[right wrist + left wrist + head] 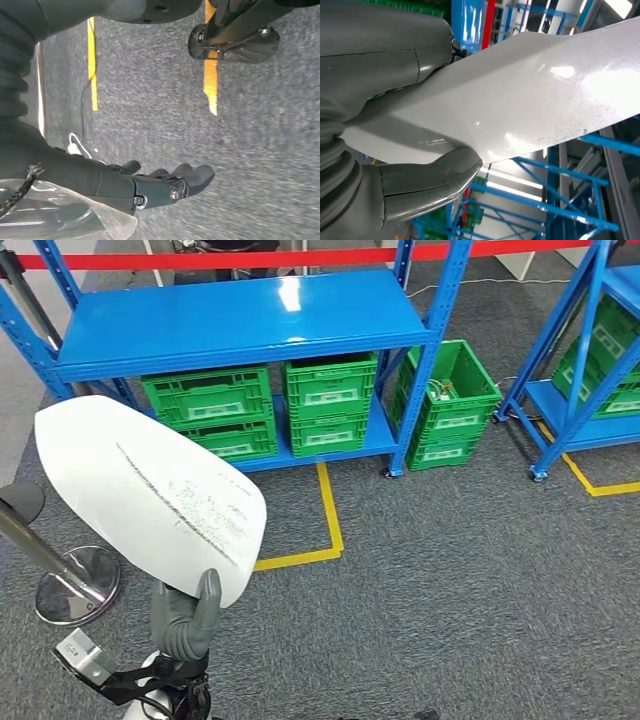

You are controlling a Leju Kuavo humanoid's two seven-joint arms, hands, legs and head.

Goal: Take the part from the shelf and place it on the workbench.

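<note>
The part is a large flat white panel [147, 490] with a rounded end and grey smudges, held up at the lower left of the head view. My left hand [185, 618] grips its lower edge, thumb over the near face. In the left wrist view the white panel [531, 95] runs out from between the thick grey thumb [429, 180] and the hand's upper part. My right hand [162, 185] hangs over grey carpet, fingers loosely bent and close together, holding nothing. The blue shelf [234, 315] stands ahead with a bare top board.
Green crates [328, 400] sit on the shelf's lower level, and another green crate [453, 405] stands on the floor beside it. A second blue rack [589, 360] is at the right. Yellow floor tape [328, 510] marks the carpet. A round metal stand base [75, 585] lies at the left.
</note>
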